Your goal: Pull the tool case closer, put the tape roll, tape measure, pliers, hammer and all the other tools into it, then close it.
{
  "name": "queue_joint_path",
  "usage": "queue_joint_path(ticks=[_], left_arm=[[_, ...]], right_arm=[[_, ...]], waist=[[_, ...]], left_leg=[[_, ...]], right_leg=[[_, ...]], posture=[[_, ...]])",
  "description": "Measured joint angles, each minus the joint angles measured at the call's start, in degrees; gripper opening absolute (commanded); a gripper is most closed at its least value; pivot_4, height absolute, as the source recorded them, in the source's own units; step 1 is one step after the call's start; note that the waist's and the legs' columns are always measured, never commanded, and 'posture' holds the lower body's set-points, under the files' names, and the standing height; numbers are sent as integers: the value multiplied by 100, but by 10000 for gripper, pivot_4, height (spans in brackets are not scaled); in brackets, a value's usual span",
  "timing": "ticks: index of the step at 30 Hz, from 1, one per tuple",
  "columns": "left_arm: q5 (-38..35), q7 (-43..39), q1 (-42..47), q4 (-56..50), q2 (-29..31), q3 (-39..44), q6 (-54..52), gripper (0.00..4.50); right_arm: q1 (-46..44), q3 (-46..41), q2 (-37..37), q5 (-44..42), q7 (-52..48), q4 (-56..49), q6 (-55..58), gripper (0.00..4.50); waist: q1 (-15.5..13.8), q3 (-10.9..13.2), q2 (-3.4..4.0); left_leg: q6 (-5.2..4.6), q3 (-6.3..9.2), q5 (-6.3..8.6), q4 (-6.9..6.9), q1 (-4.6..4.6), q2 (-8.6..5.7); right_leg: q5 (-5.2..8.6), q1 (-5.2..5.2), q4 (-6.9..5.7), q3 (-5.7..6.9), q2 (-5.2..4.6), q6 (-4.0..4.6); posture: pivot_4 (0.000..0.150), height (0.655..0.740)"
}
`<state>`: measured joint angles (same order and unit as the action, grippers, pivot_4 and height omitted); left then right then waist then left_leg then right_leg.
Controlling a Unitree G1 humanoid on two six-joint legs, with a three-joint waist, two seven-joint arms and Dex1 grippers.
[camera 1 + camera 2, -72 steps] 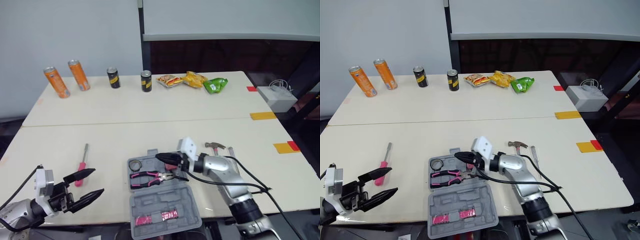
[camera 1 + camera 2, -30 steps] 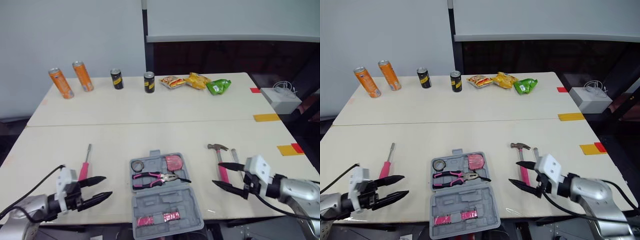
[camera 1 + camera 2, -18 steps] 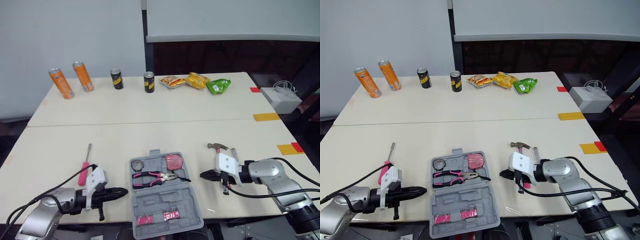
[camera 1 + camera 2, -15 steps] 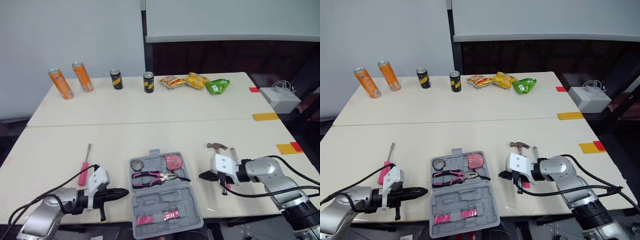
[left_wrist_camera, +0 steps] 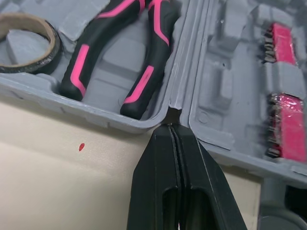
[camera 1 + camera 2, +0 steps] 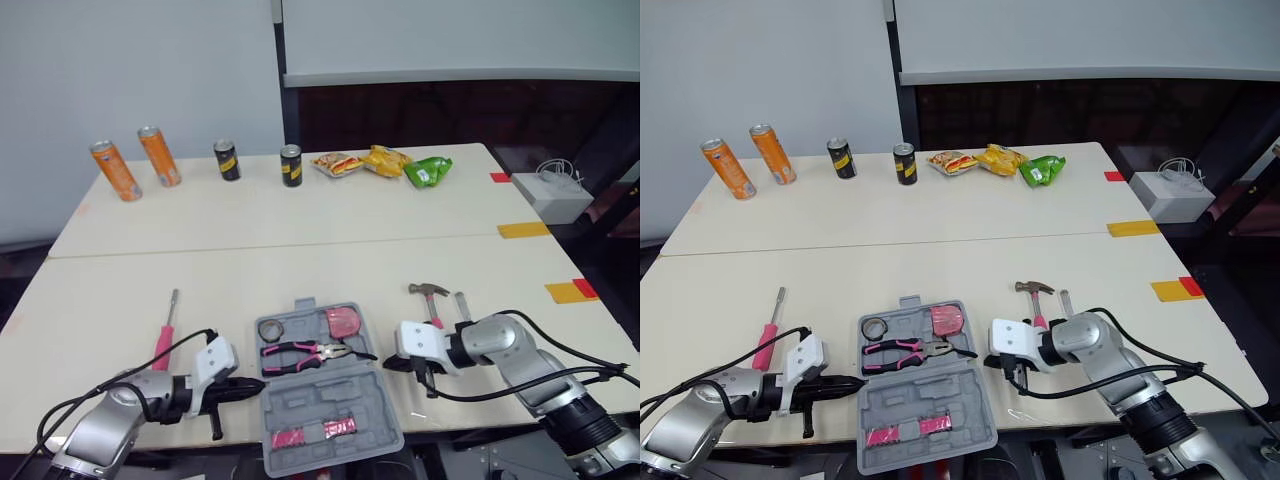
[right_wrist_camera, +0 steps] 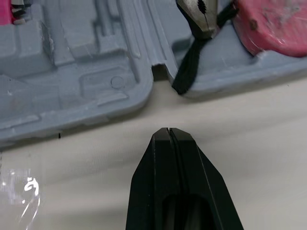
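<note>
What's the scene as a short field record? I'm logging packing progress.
case: open, near table front edge
in case: pliers, tape roll, tape measure
on table: hammer, screwdriver
left gripper: shut, tip at case's hinge end
right gripper: shut, facing the hinge's other end, not touching

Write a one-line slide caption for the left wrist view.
Left gripper, fingers shut, points at the hinge seam of the open tool case, which holds the pliers and tape roll.
</note>
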<state>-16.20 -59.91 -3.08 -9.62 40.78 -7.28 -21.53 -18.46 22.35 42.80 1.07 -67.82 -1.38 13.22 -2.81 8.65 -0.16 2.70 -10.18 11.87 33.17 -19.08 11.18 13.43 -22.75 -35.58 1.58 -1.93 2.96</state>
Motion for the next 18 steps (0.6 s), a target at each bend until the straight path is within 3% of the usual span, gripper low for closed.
queue_joint_path(ticks=[18], left_arm=[[342,-38,591,811,-157,-265,276,434]], right_arm=[[-527,296,-402,268,-170,211,190,176]], waist=[[-9,5,8]], left_leg=[[26,1,-2,6,5,0]], right_leg=[[-13,1,-8,-3,0,20]], posture=[[1500,7400]])
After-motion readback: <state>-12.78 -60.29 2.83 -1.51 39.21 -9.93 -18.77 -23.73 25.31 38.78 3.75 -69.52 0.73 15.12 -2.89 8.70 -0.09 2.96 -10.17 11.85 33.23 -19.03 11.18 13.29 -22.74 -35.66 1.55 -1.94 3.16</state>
